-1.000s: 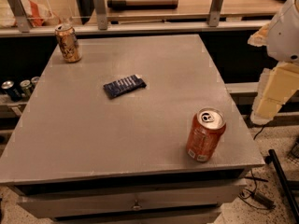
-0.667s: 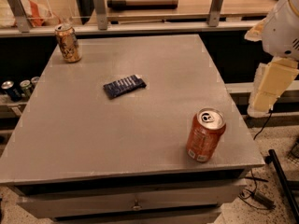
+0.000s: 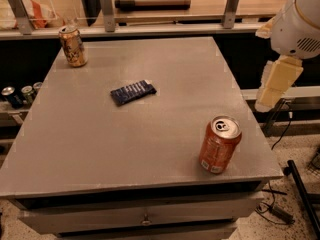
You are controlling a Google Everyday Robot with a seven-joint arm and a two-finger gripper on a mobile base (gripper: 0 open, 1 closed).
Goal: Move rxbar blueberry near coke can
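**Bar and coke can well apart, gripper off the table's side**

We see the coke can (image 3: 219,144) standing upright on the grey table (image 3: 150,149), close to the near right corner, its silver top and pull tab facing up. We take every place from that can.

The rxbar blueberry (image 3: 133,92) lies flat on the tabletop, farther back than the coke can and to its left as we look. It is well apart from the can, with bare table between them. Its long side runs at a slight slant to the table's edges, and nothing touches it.

The gripper (image 3: 274,86) hangs to the right of the coke can and farther back, beyond the table's right edge. It shows as a pale cream piece below the arm's rounded white housing (image 3: 299,24). It is clear of the can and holds nothing that we can see. Whether it stands apart or together we cannot tell.

A gold-brown patterned can (image 3: 73,46) stands upright far from the coke can, at the opposite back left corner. More cans (image 3: 20,93) sit lower down, past the table's left side.
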